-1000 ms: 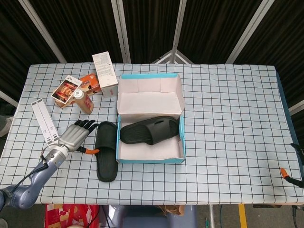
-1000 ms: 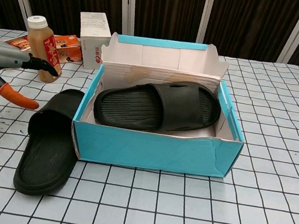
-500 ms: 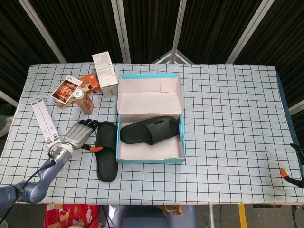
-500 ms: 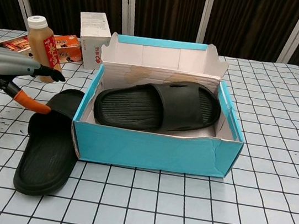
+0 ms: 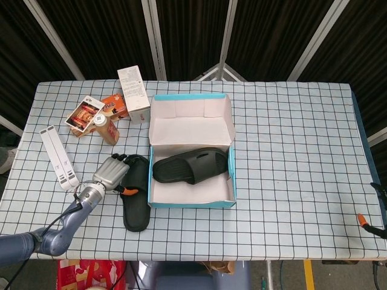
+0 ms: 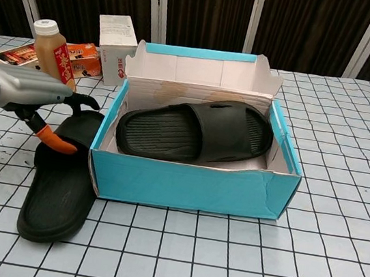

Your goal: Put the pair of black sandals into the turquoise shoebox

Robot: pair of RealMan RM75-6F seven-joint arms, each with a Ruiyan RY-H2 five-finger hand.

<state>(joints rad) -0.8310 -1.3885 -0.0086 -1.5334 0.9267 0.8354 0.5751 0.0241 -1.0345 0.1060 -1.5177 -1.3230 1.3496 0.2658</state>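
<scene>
One black sandal (image 5: 190, 166) (image 6: 192, 136) lies inside the open turquoise shoebox (image 5: 190, 204) (image 6: 192, 184). The other black sandal (image 5: 136, 208) (image 6: 60, 190) lies on the table along the box's left side. My left hand (image 5: 112, 172) (image 6: 30, 89) is down at that sandal's far end. Its fingers are spread above the strap and its orange-tipped thumb is at the opening under the strap, with the hand closing. Only an orange tip and dark parts of my right hand (image 5: 370, 225) show at the table's right edge in the head view.
A bottle (image 5: 107, 130) (image 6: 51, 51), a white carton (image 5: 134, 93) (image 6: 116, 39) and an orange packet (image 5: 113, 106) stand behind the left hand. A snack packet (image 5: 84, 115) and two white strips (image 5: 57, 156) lie further left.
My left hand has moved right, from beside the loose sandal down to its far end. Neither sandal nor the box has moved.
</scene>
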